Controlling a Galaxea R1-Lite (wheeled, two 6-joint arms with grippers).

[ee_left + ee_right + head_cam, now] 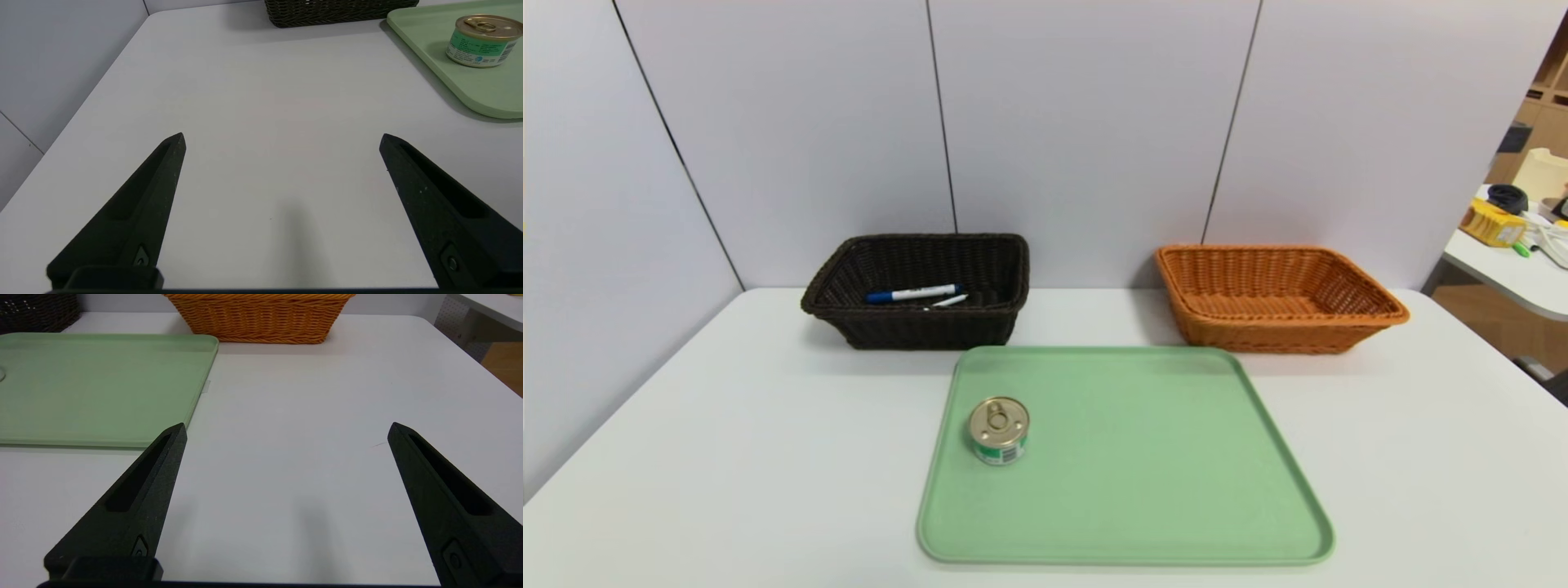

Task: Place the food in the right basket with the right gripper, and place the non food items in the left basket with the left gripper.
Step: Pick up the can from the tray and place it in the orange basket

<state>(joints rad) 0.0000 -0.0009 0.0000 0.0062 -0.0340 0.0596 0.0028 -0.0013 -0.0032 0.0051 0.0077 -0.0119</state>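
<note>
The tin can (999,430) rests upright on the left part of the green tray (1127,457), clear of all fingers. Left gripper (282,141): positioned above the bench (768,457) left of the tray, fingers apart. Right gripper (288,426): above the bench's right side, fingers apart.

Prob. an office or lab: white tbl (768,457), panel walls (1086,122), cluttered 2nd desk (1511,265) w/ cables (1507,198).

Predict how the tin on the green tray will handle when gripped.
The tin looks rigid, so it should hardly give when squeezed. Its squat, upright stance makes tipping unlikely. The smooth metal lid may be slippery.
</note>
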